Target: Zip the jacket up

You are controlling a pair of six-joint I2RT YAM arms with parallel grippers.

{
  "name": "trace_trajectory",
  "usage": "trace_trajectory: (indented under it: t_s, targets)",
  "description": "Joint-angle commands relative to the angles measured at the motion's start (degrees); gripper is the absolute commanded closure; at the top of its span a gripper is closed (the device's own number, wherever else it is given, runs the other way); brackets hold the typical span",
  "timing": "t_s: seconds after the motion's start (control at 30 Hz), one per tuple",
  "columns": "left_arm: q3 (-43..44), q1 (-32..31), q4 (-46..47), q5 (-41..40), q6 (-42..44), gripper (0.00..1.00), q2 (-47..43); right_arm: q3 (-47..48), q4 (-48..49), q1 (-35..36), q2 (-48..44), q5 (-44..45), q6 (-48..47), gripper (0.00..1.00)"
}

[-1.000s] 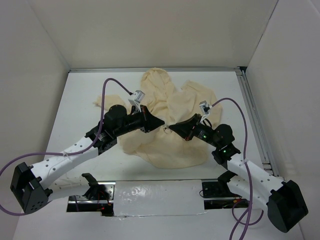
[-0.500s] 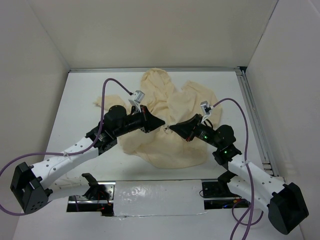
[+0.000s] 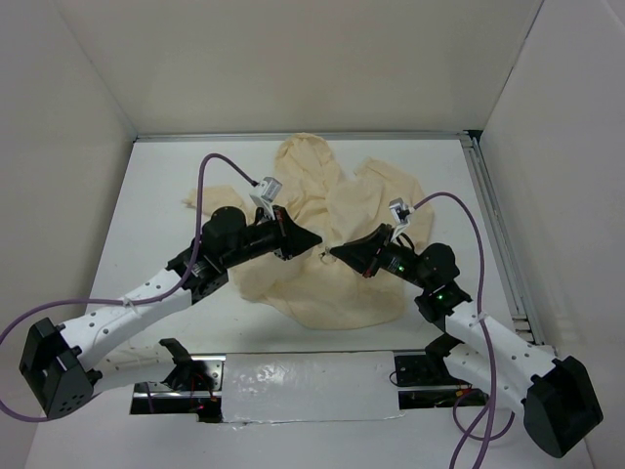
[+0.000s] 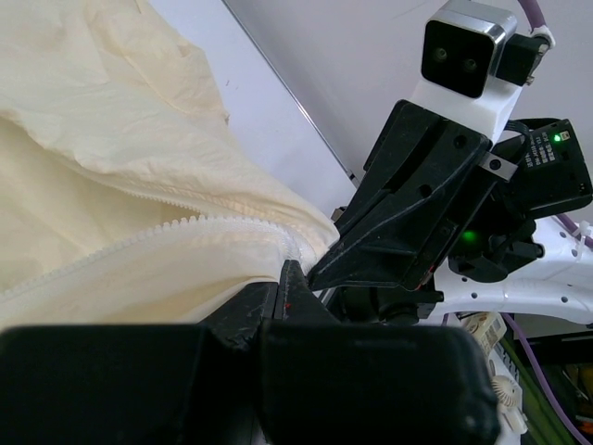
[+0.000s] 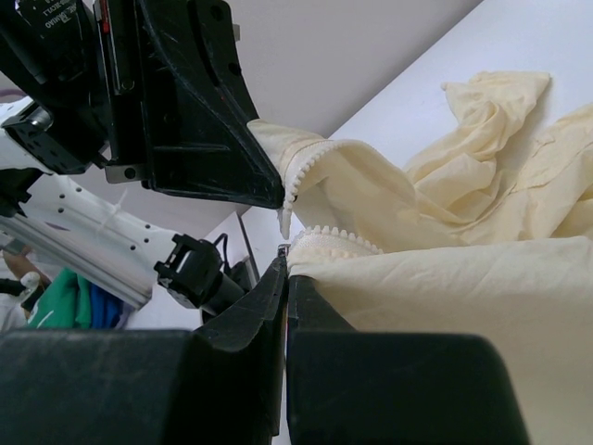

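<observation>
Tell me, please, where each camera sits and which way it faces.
Top external: above and behind the bases, looking down on the wrinkled cream thin-fabric jacket; both arms show.
Left wrist: on that arm, facing the right pincer; own fingers below.
Right wrist: on that arm, facing the left pincer; own fingers below.
Wrist views share the zipper teeth.

White table (image 3: 156, 195) was found enclosed by plain white walls (image 3: 312, 68) at 9, 12 and 3 o'clock, metal rail (image 3: 493, 225) at 3, reflective plate (image 3: 303, 381) at 6 o'clock.
</observation>
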Motion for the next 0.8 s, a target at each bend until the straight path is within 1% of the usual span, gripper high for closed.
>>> trace_trajectory:
  t_s: [0.0, 0.2, 0.47, 0.73, 0.77]
  targets:
    - [-0.4, 0.2, 3.8, 0.3, -0.5, 1.00, -2.1, 0.1, 1.0, 0.5, -1.3, -0.4, 0.0, 1.00]
    - [-0.7, 0.2, 3.6, 1.3, -0.4, 1.00, -2.3, -0.2, 2.9, 0.4, -1.3, 0.8, 0.9, 1.00]
    - [-1.0, 0.2, 4.2, 2.1, -0.8, 1.00, -1.8, 0.4, 5.4, 0.7, 0.8, -1.1, 2.2, 1.00]
    - [-1.1, 0.2, 4.1, 0.9, -1.1, 1.00, -2.0, 0.5, 2.4, 0.7, -0.6, -0.4, 1.2, 1.00]
    - [-1.2, 0.2, 4.3, 0.8, -0.7, 1.00, -2.3, 0.6, 0.9, 0.8, -0.7, -0.2, 0.9, 1.00]
